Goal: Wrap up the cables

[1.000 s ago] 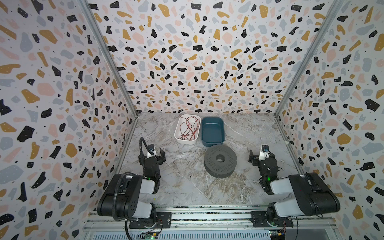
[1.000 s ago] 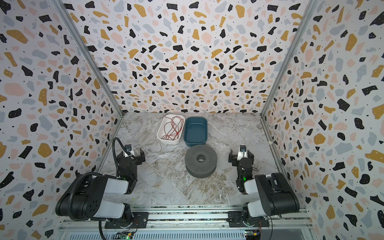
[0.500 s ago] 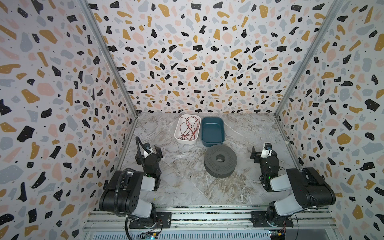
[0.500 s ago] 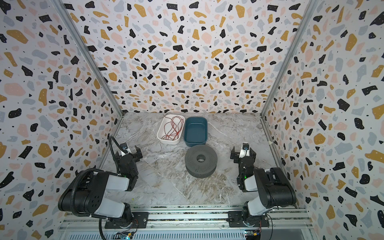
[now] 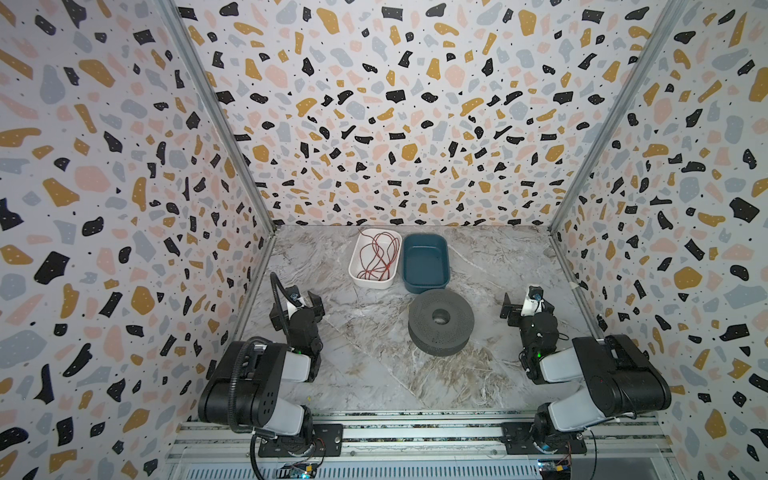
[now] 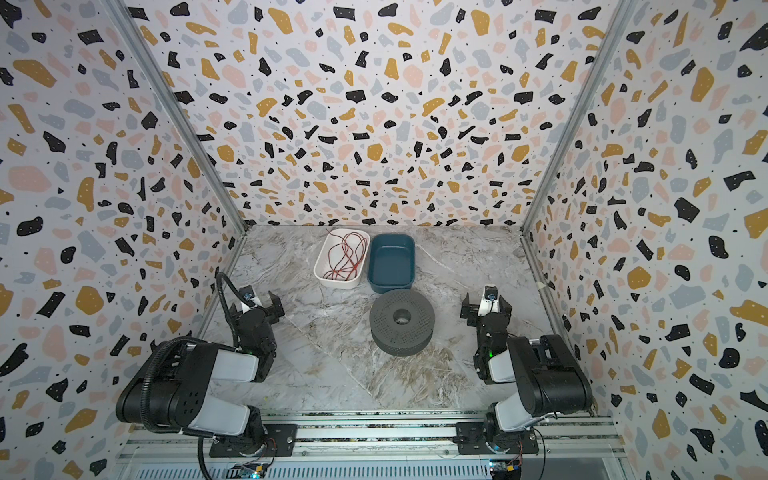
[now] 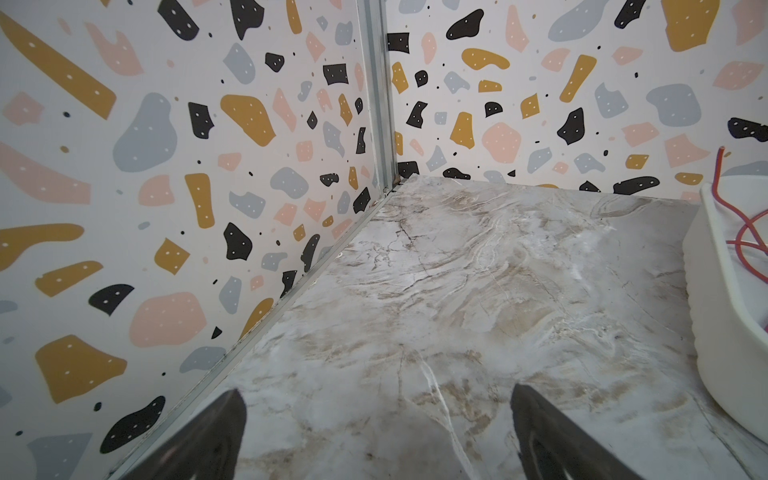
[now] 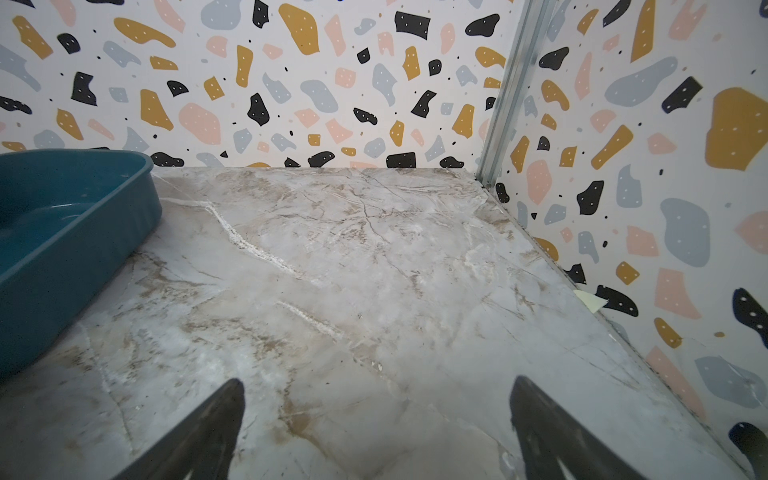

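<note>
A thin dark red cable (image 5: 376, 257) (image 6: 345, 255) lies in loose loops inside a white tray (image 5: 371, 284) (image 6: 336, 284) at the back of the marble table. The left wrist view shows part of that cable (image 7: 748, 241) over the tray's wall (image 7: 715, 332). My left gripper (image 5: 297, 301) (image 6: 255, 303) (image 7: 376, 395) hovers low near the left wall, open and empty. My right gripper (image 5: 525, 303) (image 6: 486, 305) (image 8: 376, 386) hovers near the right wall, also open and empty. Both stand well short of the tray.
An empty dark blue tray (image 5: 426, 286) (image 6: 391, 286) (image 8: 83, 232) stands right of the white one. A grey perforated spool (image 5: 440, 322) (image 6: 402, 322) with a centre hole rests mid-table between the arms. Patterned walls close in three sides.
Both arms have shifted slightly. The left gripper has edged toward the left wall. Both grippers stay open.
</note>
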`<state>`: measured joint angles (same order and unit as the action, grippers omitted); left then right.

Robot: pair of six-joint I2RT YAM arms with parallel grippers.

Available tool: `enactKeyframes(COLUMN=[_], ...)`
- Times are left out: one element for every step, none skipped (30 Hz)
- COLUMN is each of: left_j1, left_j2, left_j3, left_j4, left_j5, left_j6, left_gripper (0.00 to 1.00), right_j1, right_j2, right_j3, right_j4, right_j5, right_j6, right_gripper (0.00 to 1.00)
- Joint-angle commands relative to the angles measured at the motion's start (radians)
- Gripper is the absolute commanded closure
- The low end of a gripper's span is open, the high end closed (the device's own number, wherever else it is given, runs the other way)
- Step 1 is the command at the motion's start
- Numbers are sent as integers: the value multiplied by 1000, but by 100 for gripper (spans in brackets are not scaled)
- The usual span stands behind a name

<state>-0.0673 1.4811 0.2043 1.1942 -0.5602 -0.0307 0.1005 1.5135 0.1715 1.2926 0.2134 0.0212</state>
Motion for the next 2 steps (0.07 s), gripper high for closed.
enactKeyframes(left_j1=[6, 6], left_j2=[-14, -14], left_j3=[1, 1], left_j4=[44, 44], left_j5=[-17, -17], left_j6=[-11, -11], left_gripper=[1, 0], right_j1=[8, 8], right_j2=[-18, -17], right_j3=[19, 17], right_j4=[-3, -1], right_j5=[0, 4], right_j6=[-1, 0], right_gripper=[1, 1])
